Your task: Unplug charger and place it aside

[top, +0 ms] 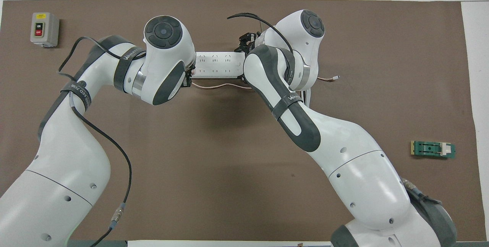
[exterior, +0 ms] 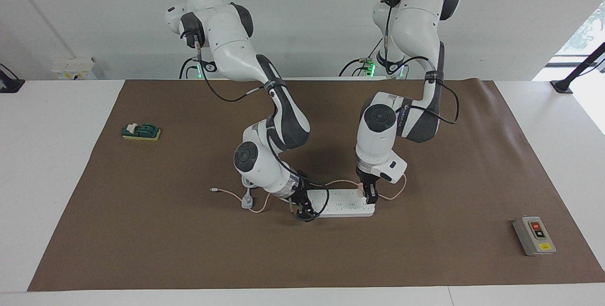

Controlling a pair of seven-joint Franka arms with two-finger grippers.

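Left gripper: clamped on the pink charger, plugged into the power strip.
Right gripper: at the strip's other end; fingers' state unclear.

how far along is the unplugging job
Done: left claw is shut on the pink charger at the power strip; right claw sits at the strip's other end. In hand: pulling it out. Left: setting the charger aside on the mat.
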